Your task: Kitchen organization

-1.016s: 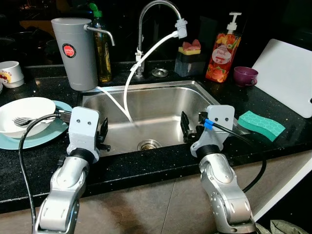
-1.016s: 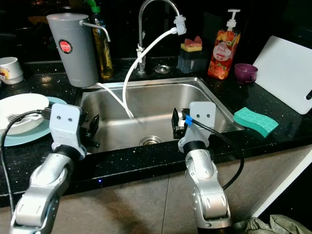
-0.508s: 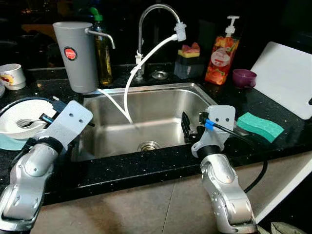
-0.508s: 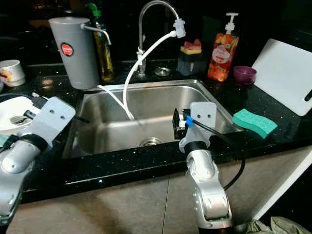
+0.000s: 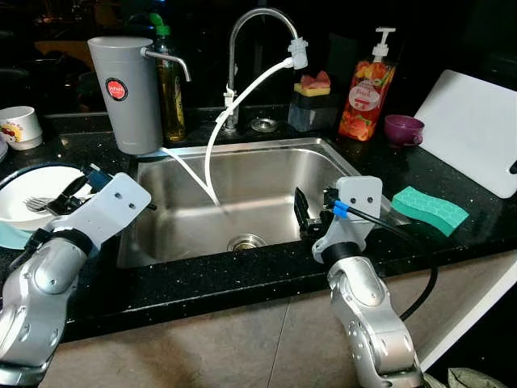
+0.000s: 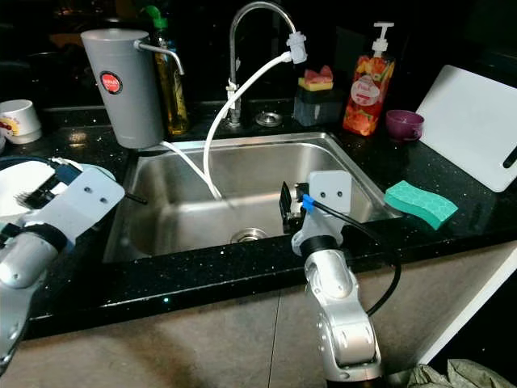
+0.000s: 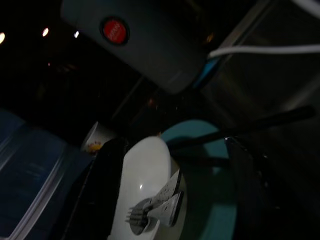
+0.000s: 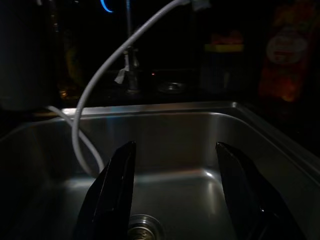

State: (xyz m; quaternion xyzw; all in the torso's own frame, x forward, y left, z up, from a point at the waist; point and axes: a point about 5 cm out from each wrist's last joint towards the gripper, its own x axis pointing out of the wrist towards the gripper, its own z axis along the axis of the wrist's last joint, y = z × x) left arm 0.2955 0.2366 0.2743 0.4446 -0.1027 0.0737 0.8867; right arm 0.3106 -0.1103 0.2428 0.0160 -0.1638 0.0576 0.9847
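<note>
Black speckled counter [image 5: 242, 275] carries all items. Far left: white cup [image 5: 18, 124] with a red-and-yellow print, unreadable. White bowl [image 5: 32, 187] holding a fork [image 7: 150, 207] sits on a teal plate [image 7: 220, 200]. Left claw [image 5: 71, 192] is spread open, angled over the bowl rim; half a second ago it sat slightly lower. Grey canister [image 5: 123, 93] bears a round red label, text illegible. Stainless sink [image 5: 242, 194] lies centre, with a white hose [image 5: 234, 105] hanging from the tap [image 5: 250, 48]. Right claw [image 8: 175, 195] hangs open over the sink's near edge, almost still. Soap bottle [image 5: 367, 89] has a fruit label, wording unreadable. Green sponge [image 5: 430, 207] lies at right.
</note>
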